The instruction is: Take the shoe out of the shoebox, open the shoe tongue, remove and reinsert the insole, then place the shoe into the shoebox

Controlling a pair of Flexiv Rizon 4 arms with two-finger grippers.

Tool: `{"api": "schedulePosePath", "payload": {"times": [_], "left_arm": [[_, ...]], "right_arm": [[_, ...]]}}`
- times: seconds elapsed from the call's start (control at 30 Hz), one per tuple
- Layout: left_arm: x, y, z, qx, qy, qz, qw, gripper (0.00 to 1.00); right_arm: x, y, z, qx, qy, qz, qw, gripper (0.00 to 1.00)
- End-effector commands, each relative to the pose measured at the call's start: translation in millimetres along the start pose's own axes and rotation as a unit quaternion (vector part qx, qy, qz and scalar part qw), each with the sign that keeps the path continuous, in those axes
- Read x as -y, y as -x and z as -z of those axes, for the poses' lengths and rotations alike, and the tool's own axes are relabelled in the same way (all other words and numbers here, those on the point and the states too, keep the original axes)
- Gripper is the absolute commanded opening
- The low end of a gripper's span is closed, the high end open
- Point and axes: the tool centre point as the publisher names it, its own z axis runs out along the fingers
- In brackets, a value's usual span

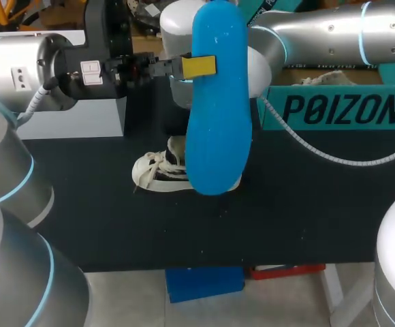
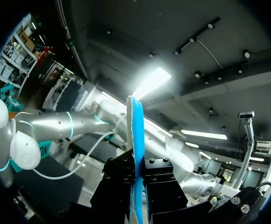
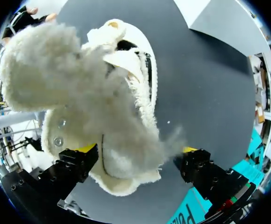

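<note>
Left claw [image 1: 196, 67], at the end of the left arm [image 1: 20, 68] coming in from the left side, is clamped on a bright blue insole [image 1: 218, 122]. One yellow-tipped finger presses the face of the insole turned toward the head camera, close to one long edge and nearer one end than the other. In the left wrist view the left claw [image 2: 136, 161] has its two black fingers pinched tight on the insole [image 2: 134, 135], which is seen edge-on as a thin blue strip standing out past the fingertips. The insole is held up off the black table [image 1: 116, 218], and from the head camera it covers part of the shoe [image 1: 158, 172] lying below it. That shoe is cream with dark panels and loose laces, resting on the table near its middle, outside the teal shoebox [image 1: 340, 109] that sits at the table's far right. The right arm [image 1: 320, 30] reaches in from the right and passes behind the insole. In the right wrist view the right claw [image 3: 138, 149] is spread wide over the shoe [image 3: 126, 172], whose fleecy cream lining fills the space between and ahead of the fingers. One finger sits against the shoe's side, and the other stands just apart over the dark table [image 3: 205, 84], so this claw is not gripping. A teal corner of the shoebox [image 3: 184, 214] shows beside that finger.
</note>
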Motion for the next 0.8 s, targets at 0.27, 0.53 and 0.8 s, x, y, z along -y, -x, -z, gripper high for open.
{"api": "schedulePosePath", "payload": {"times": [0.27, 0.53, 0.8], "left_arm": [[-2.1, -0.4, -0.3, 0.001, 0.0, 0.0, 1.0, 0.0], [-2.1, -0.4, -0.3, 0.001, 0.0, 0.0, 1.0, 0.0], [-2.1, -0.4, -0.3, 0.001, 0.0, 0.0, 1.0, 0.0]], "right_arm": [[-5.1, 6.4, -14.5, -0.009, 0.016, -0.009, 1.0, 0.15], [-6.7, 8.3, -19.0, -0.025, 0.027, 0.005, 0.999, 0.0], [-6.7, 8.3, -19.0, -0.025, 0.027, 0.005, 0.999, 0.0]]}}
